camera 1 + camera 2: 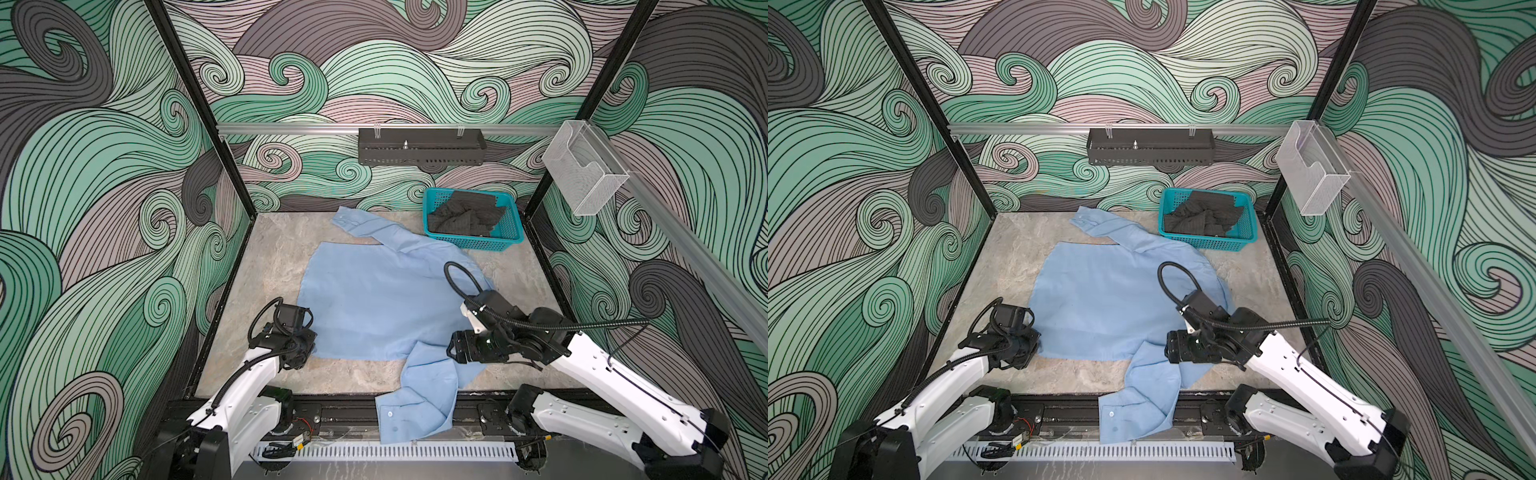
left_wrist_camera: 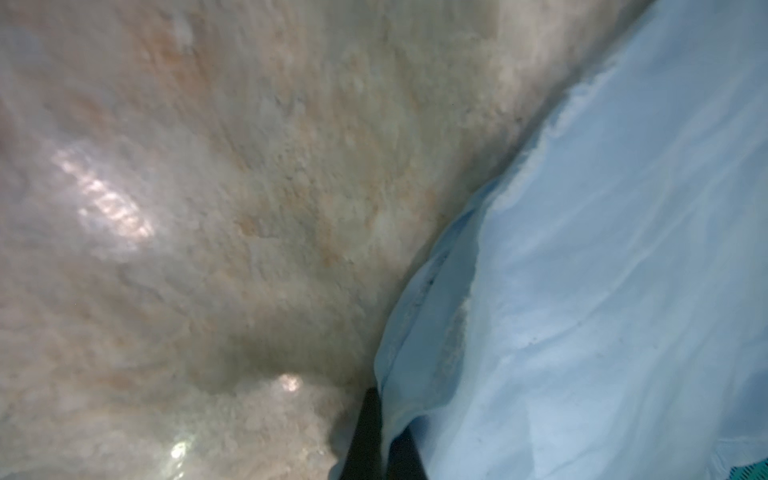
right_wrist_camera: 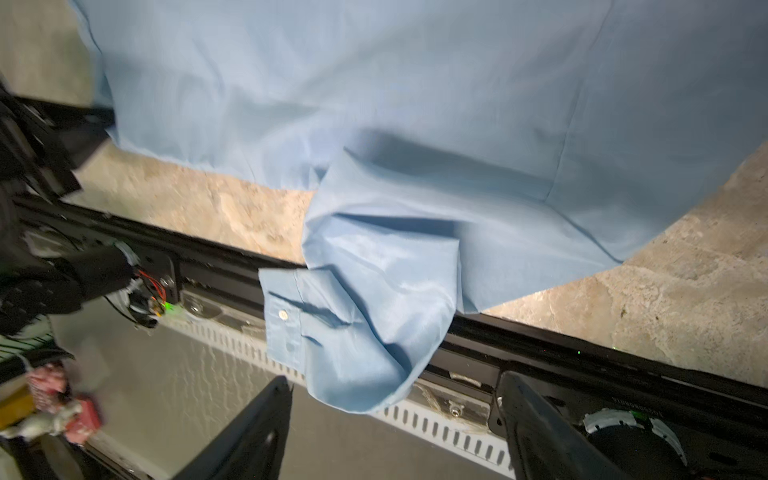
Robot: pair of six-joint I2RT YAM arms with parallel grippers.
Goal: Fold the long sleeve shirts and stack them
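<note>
**Top views.** Light blue shirt (image 1: 374,299) (image 1: 1100,299): is lying spread out at mid tabletop (image 1: 274,266) (image 1: 1009,266). One sleeve is reaching back beside the teal basket (image 1: 469,243) (image 1: 1204,243), which is holding dark cloth (image 1: 469,212) (image 1: 1204,216). The other sleeve is trailing over the near tabletop edge onto the black rail, its cuff (image 1: 390,414) (image 1: 1111,414) showing a white button. Left claw (image 1: 307,349) (image 1: 1032,347): is sitting at the shirt's near left corner. Right claw (image 1: 451,349) (image 1: 1169,349): is hovering over the near right part, above the bunched sleeve.

**Left wrist view.** Left claw (image 2: 386,440): is standing fully closed, its dark fingers (image 2: 365,432) pinching the shirt (image 2: 602,249) at its hem. The marbled tabletop (image 2: 208,208) is filling the rest of the view.

**Right wrist view.** Right claw (image 3: 394,378): is standing wide apart, gripping nothing. The shirt (image 3: 374,104) is lying beyond it, with the buttoned cuff (image 3: 286,316) draping over the rail. Tabletop (image 3: 685,299) is showing on either side.
</note>
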